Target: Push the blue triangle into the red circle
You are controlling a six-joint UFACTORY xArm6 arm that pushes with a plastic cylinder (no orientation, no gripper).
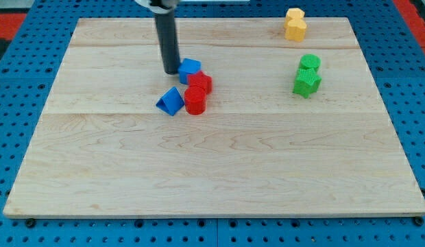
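The blue triangle (pixel 171 101) lies left of centre on the wooden board (pixel 212 165), its right side touching the red circle (pixel 195 100). A second red block (pixel 200 83) sits just above the red circle, and a second blue block (pixel 190 69) sits above that. My tip (pixel 171 71) stands just left of that upper blue block, touching or nearly touching it, and a short way above the blue triangle.
Two yellow blocks (pixel 295 24) sit together at the view's top right. Two green blocks (pixel 307 74) sit together below them on the right. Blue pegboard (pixel 20 103) surrounds the board.
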